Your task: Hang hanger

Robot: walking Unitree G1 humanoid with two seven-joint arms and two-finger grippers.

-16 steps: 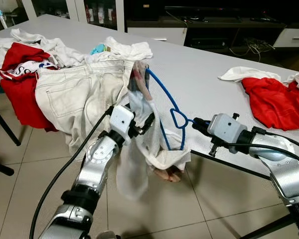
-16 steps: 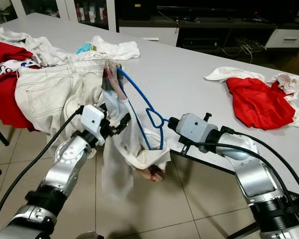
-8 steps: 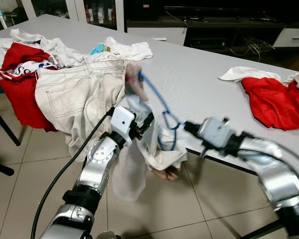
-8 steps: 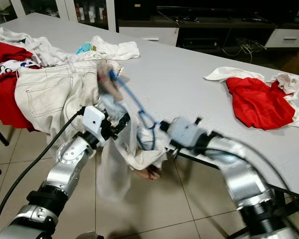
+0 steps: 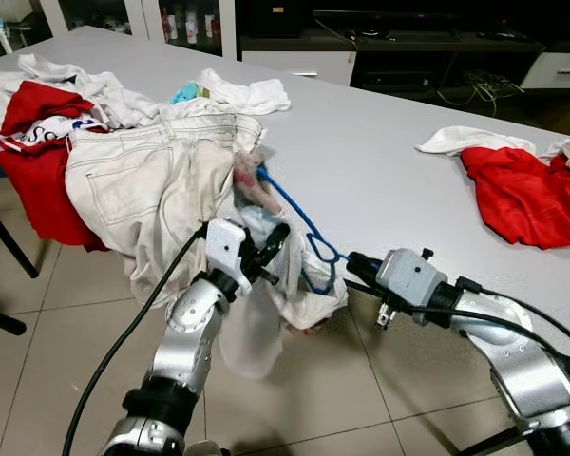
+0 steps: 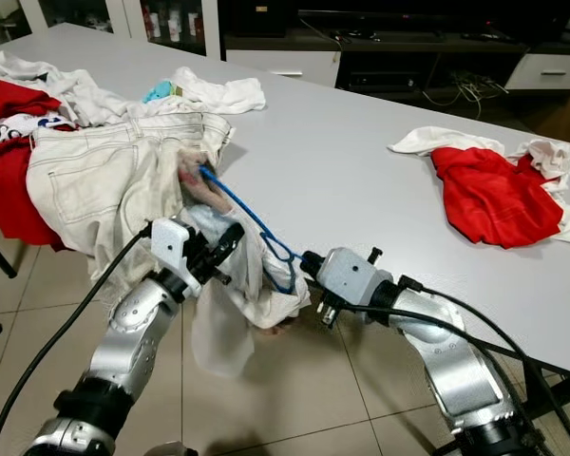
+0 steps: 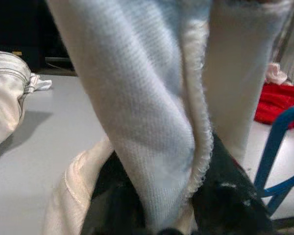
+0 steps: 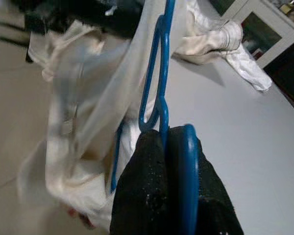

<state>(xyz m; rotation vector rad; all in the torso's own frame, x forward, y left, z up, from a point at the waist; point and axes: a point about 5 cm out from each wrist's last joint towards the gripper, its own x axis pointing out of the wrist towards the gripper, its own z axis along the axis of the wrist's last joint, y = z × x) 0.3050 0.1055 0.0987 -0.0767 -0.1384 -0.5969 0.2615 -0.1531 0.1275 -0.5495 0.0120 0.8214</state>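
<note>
Below, right hand (image 6: 307, 263) pinching blue hanger (image 6: 250, 223), left hand (image 5: 271, 245) clamped on white garment (image 5: 304, 285), no legible writing.

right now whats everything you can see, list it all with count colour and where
hanger: 1, blue, at the table's near edge, hook end in the right gripper
garment on the hanger: 1, white, draped over the hanger and hanging off the table edge, pinched by the left gripper
trousers: 1, cream, on the table's left part, hanging over the edge
red clothes: 2, one on the left, one on the right
white clothes: several, far left and beside the right red one
table: 1, grey
left gripper: shut on the white garment
right gripper: shut on the hanger
</note>
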